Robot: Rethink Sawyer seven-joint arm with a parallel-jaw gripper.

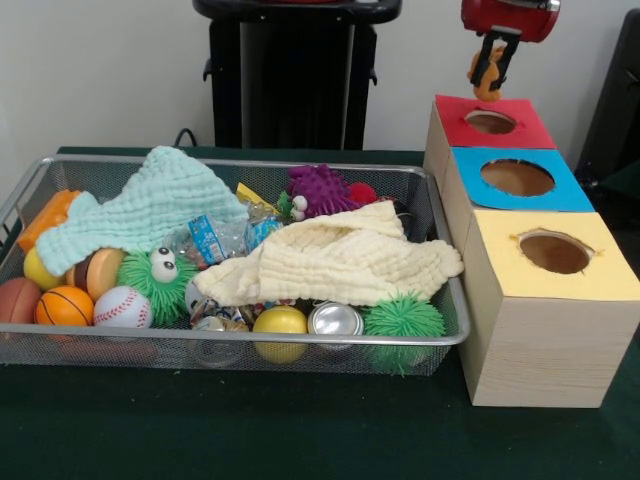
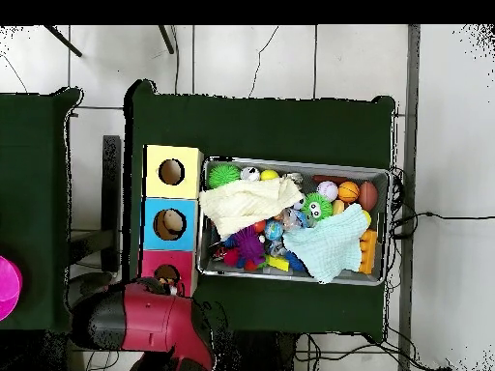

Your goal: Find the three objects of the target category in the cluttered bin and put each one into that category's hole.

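Front view, left to right. Wire bin [image 1: 20, 200] is packed. Left end: orange block [image 1: 50, 215], basketball [image 1: 63, 306], baseball [image 1: 122, 308], green fuzzy toy with eyes [image 1: 158, 278], the block partly under the mint cloth [image 1: 150, 205]. Middle, along the near edge: yellow ball [image 1: 280, 322], metal can [image 1: 335, 320]. Purple spiky toy [image 1: 322, 190] sits at the far edge. Cream cloth [image 1: 340, 260] covers the right half, with a green spiky ball [image 1: 402, 318] at the near right corner.

Right of the bin is a row of three boxes: yellow hole [image 1: 554, 252] nearest, blue hole [image 1: 517, 178] in the middle, red hole [image 1: 490, 122] farthest.

My claw [image 1: 488, 72] hangs directly above the red hole, clamped on a small orange toy [image 1: 484, 82]. Fingers are narrow, the toy pinched between them and bulging out at both sides, not touching the box. Can't tell what the toy is; the overhead shows little under my arm.

My read: it's light, probably soft plastic or rubber, rounded, so it could slip or rotate in the grip. A pinch across the middle looks right. It should drop clean, since the hole looks wider than the toy.
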